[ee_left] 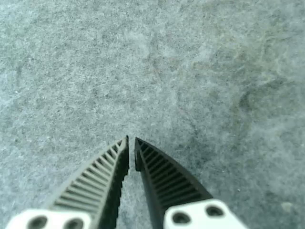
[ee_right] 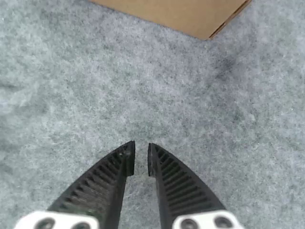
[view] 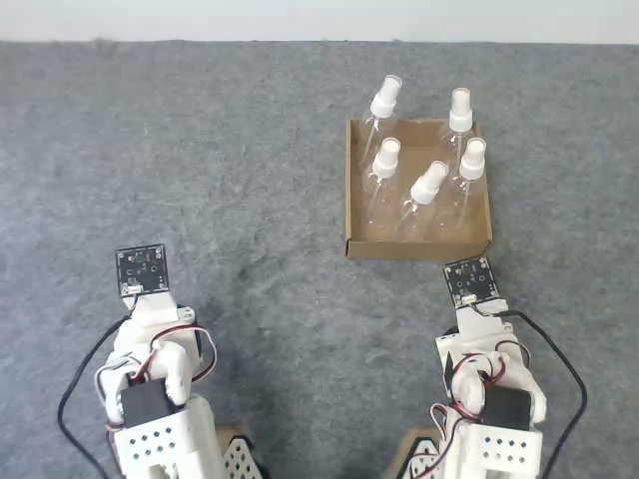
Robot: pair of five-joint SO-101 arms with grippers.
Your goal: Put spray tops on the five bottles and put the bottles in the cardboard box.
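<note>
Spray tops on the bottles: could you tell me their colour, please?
The spray tops are white; the high view shows them best.

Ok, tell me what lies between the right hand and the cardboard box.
Bare grey carpet runs from the right hand to the cardboard box, seen in the right wrist view; nothing lies on it.

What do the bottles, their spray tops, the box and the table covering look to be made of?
Box: matte brown cardboard with raw edges. Bottles: clear and glossy, probably plastic; the floor beneath shows through. Spray tops: opaque white, likely plastic. Table covering: grey, fuzzy and mottled, felt or short carpet.
</note>
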